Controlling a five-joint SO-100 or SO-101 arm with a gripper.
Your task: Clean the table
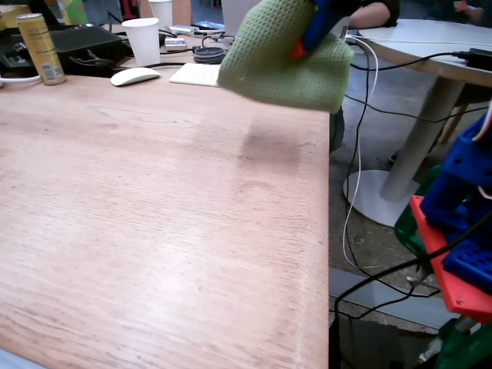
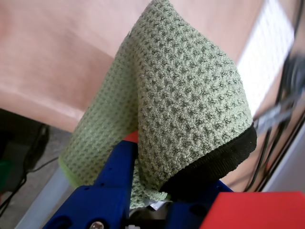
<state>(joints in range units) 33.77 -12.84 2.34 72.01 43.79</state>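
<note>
A green waffle-weave cloth (image 1: 280, 58) hangs in the air above the far right part of the pale wood-grain table (image 1: 154, 223), casting a soft shadow on the top. My blue gripper (image 1: 307, 42), with a red part at its tip, is shut on the cloth's upper edge. In the wrist view the cloth (image 2: 190, 105) drapes over the blue fingers (image 2: 119, 167) and hides their tips; the table (image 2: 57, 52) lies below it.
At the table's far edge stand a yellow can (image 1: 40, 48), a white paper cup (image 1: 143, 40), a white mouse (image 1: 134, 75), a white keyboard (image 1: 196, 74) and black gear. A round white pedestal table (image 1: 430, 46) and cables are to the right, beside the blue and red arm base (image 1: 461, 231).
</note>
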